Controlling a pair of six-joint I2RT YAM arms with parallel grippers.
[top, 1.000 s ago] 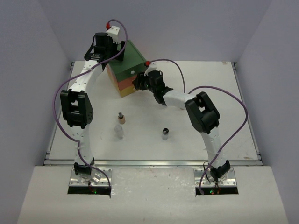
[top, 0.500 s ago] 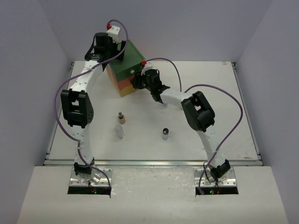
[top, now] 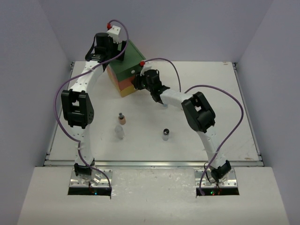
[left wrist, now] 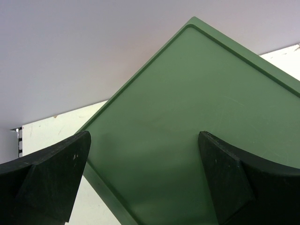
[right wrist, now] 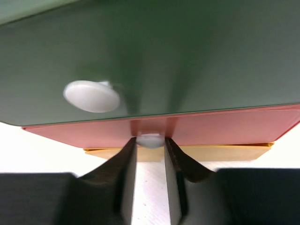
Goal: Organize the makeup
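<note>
I am pinching the white knob (right wrist: 150, 139) of the red drawer (right wrist: 225, 129) in the right gripper (right wrist: 150, 149) to pull it, holding the left gripper (left wrist: 140, 187) spread over the green chest top (left wrist: 187, 93), probably steadying it, while the tan bottle (top: 122, 119), clear jar (top: 120, 133) and black-capped jar (top: 166, 135) are standing well in front of both.

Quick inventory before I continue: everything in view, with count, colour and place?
drawer chest: 1, green top, orange and yellow below, far left-centre of table
green-drawer knob: 1, white, chest front
orange-drawer knob: 1, white, chest front, below the green drawer
tan bottle: 1, dark cap, upright, table left-centre
clear jar: 1, just nearer than bottle
black-capped jar: 1, clear, right of clear jar
table: 1, white
left gripper: 1, black, open above chest top
right gripper: 1, black, shut on orange-drawer knob
</note>
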